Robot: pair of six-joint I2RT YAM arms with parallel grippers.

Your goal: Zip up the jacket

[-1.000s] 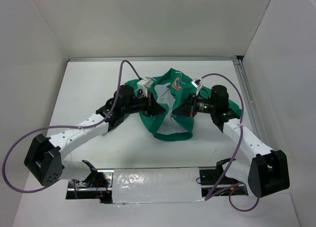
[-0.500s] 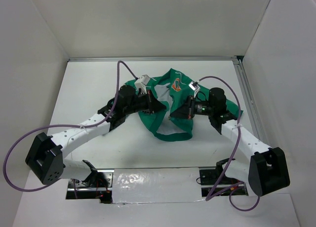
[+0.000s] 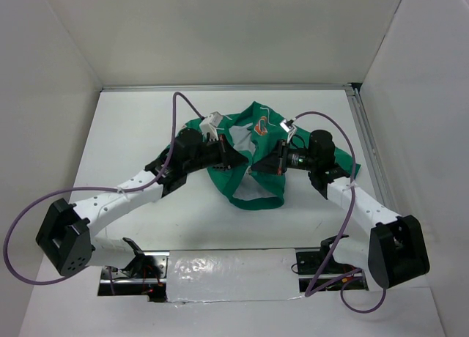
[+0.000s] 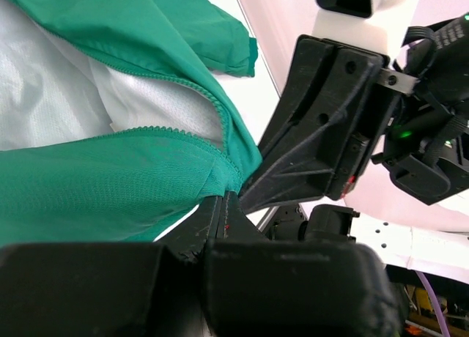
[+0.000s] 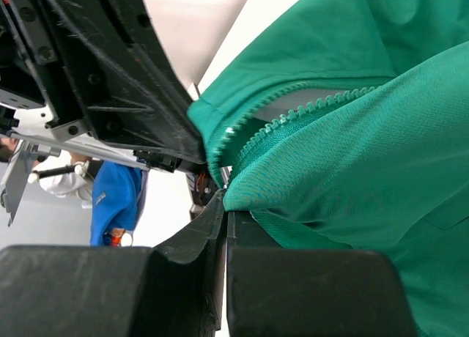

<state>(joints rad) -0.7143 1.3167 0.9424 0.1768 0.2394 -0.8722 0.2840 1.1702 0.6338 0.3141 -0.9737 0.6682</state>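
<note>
The jacket [image 3: 229, 180] lies mid-frame on the surface [image 3: 146, 132], open, with white lining showing between its unjoined zipper edges. Our left claw [image 4: 222, 207] and right claw [image 5: 225, 196] each pinch one edge's end. We judge zipping not yet begun.

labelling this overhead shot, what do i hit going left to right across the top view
left arm's black base → left claw → right claw → right arm's black base. the jacket spreads under both claws, so it has no single place in the order.
</note>
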